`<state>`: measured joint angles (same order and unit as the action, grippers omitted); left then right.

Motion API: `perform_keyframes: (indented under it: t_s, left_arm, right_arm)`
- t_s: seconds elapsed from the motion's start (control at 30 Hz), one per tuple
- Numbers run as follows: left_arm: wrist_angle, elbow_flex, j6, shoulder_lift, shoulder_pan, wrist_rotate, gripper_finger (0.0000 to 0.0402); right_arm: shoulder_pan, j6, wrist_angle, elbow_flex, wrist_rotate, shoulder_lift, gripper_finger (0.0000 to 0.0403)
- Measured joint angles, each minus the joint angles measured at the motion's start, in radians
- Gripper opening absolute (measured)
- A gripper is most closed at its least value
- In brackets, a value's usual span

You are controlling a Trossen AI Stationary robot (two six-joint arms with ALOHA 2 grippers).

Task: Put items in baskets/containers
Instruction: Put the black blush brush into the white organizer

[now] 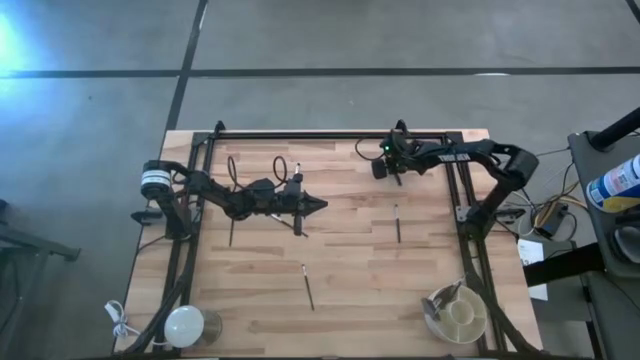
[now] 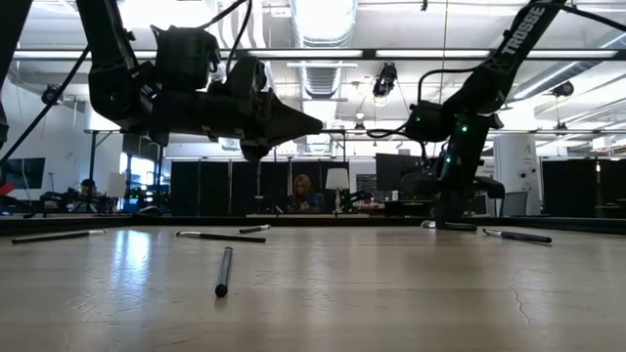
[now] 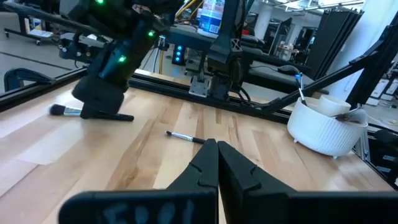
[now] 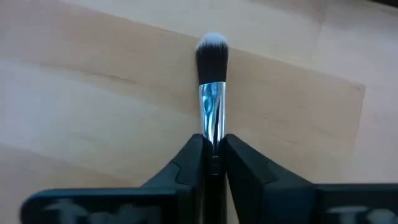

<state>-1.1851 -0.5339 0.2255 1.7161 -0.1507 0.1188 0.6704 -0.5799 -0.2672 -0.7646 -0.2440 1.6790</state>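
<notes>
Near the table's far edge, the right gripper [image 4: 211,155] pinches a brush [image 4: 212,74] by its handle, ready to carry to the tub [image 1: 458,318]; the left gripper [image 3: 217,163] waits closed, empty.

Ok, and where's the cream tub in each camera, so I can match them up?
High view: the cream tub sits at the picture's lower right, in the table corner on the right arm's side.
Low view: not in it.
Left wrist view: in view, far off past the left gripper, near the table's edge.
Right wrist view: not in it.
Shared landmark: the right gripper, closed on a brush, shows in all four.
</notes>
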Motion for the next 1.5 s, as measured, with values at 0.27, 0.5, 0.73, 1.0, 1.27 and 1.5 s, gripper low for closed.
perform_keyframes:
  t_s: [0.27, 0.5, 0.73, 1.0, 1.27, 1.5]
  left_arm:
    - [0.01, 0.0, 0.032, 0.0, -0.003, -0.038, 0.0]
    - [0.012, -0.01, 0.095, 0.0, -0.004, -0.055, 0.0]
    - [0.012, -0.048, 0.16, 0.0, -0.004, -0.05, 0.0031]
    - [0.019, -0.132, 0.204, 0.0, -0.001, -0.053, 0.0095]
    - [0.119, -0.245, 0.202, 0.0, -0.001, -0.089, 0.0117]
    - [0.147, -0.273, 0.183, 0.0, -0.001, -0.151, 0.0117]
  right_arm:
    - [-0.089, 0.036, 0.006, 0.099, 0.014, -0.113, 0.0034]
    - [-0.233, 0.008, 0.206, 0.28, 0.041, -0.312, 0.0034]
    - [-0.403, 0.013, 0.59, 0.426, 0.045, -0.469, 0.0034]
    - [-0.555, 0.148, 0.951, 0.443, 0.008, -0.475, 0.0034]
    - [-0.64, 0.279, 0.952, 0.327, -0.078, -0.393, 0.0033]
    - [-0.665, 0.353, 0.952, 0.259, -0.081, -0.311, 0.0034]
